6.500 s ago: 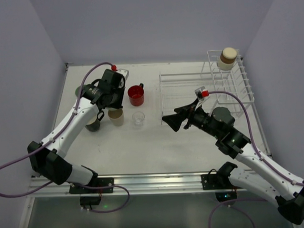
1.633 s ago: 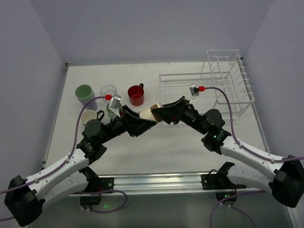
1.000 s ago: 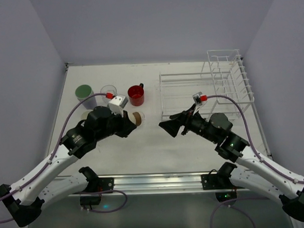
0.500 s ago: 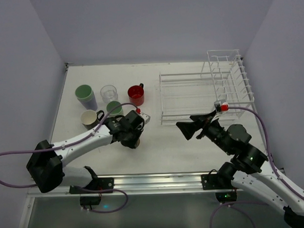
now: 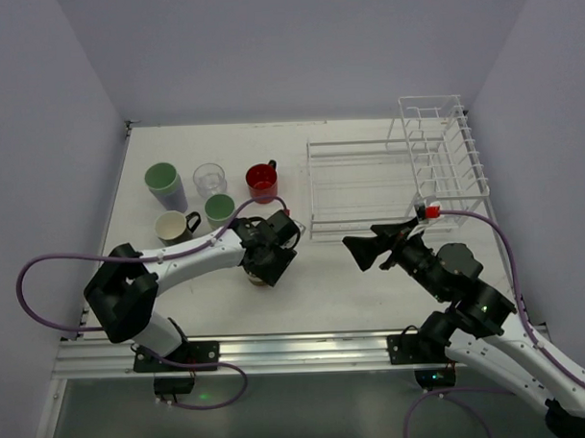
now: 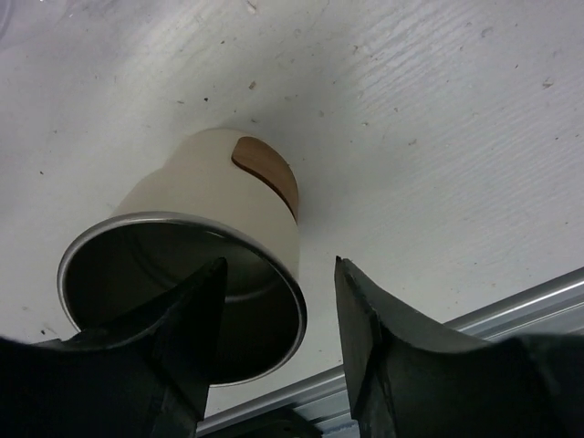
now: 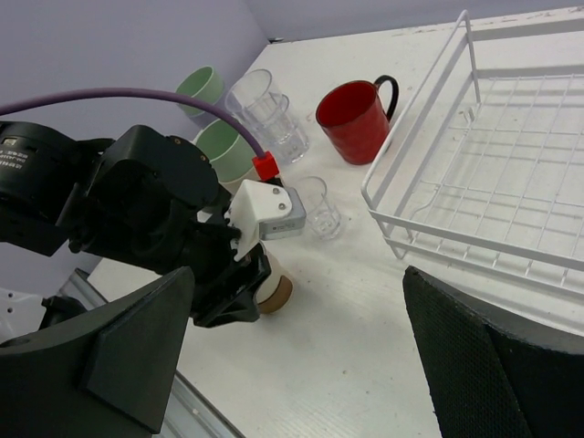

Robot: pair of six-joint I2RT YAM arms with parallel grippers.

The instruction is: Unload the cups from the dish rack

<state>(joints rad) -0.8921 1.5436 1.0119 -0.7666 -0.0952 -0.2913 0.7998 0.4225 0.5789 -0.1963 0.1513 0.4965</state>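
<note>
The tan-brown cup point(image 6: 210, 201) stands upright on the table near the front, and it also shows in the right wrist view point(image 7: 276, 292). My left gripper point(image 5: 265, 266) is right over it and open, with one finger inside the rim and one outside point(image 6: 274, 265). My right gripper point(image 5: 356, 250) is open and empty point(image 7: 301, 347), hovering in front of the dish rack point(image 5: 368, 183). The white rack holds no cups. The lavender tumbler point(image 5: 162, 181), clear glass point(image 5: 209, 176), red mug point(image 5: 261, 182), pale green cup point(image 5: 218, 208) and black-handled mug point(image 5: 175, 226) stand at the left.
A small clear glass point(image 7: 319, 205) stands just behind the left wrist. The tall slotted part of the rack point(image 5: 444, 146) is at the back right. The metal rail point(image 5: 307, 345) runs along the table's near edge.
My left gripper has brought the tan-brown cup down onto the table and parted its jaws. The right gripper has barely moved and stays open.
</note>
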